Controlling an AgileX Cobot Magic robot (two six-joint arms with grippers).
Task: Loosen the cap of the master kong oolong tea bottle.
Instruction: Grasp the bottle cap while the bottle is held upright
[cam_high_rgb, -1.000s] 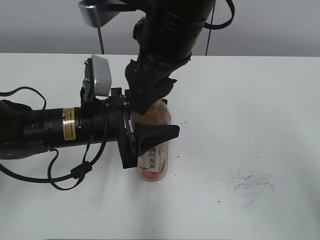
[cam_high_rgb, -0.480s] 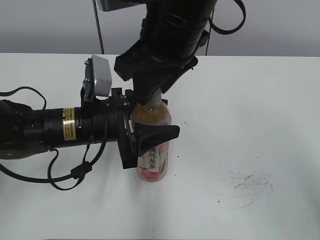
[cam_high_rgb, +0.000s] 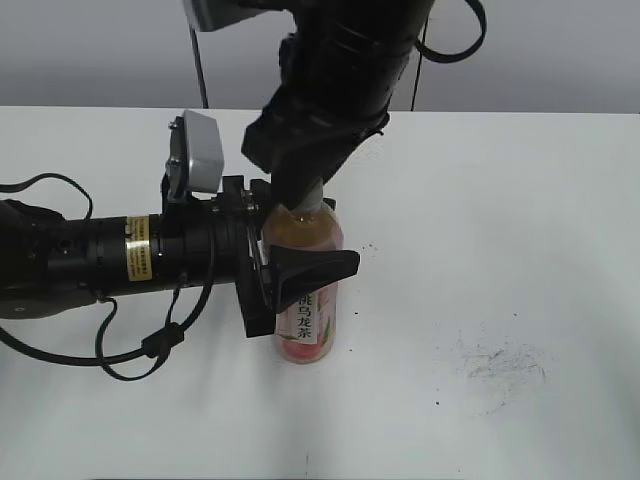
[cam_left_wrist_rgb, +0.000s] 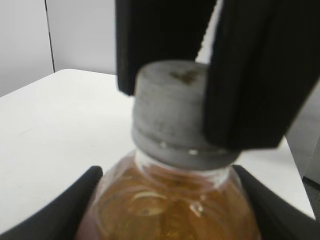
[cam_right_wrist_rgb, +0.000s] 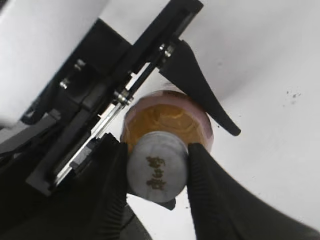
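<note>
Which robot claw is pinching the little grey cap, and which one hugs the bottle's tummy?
The right gripper, reaching down from above, pinches the cap. The left gripper, coming in sideways along the table, hugs the tea bottle around its body.

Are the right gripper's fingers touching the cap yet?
Touching: the right wrist view shows both fingers pressed against the cap's sides, no gap.

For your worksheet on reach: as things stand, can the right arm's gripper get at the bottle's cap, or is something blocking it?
Probably yes. The right gripper comes down from above with its fingers on either side of the grey cap, apparently touching it. The left gripper grips the oolong tea bottle lower, around its body, leaving the cap free.
</note>
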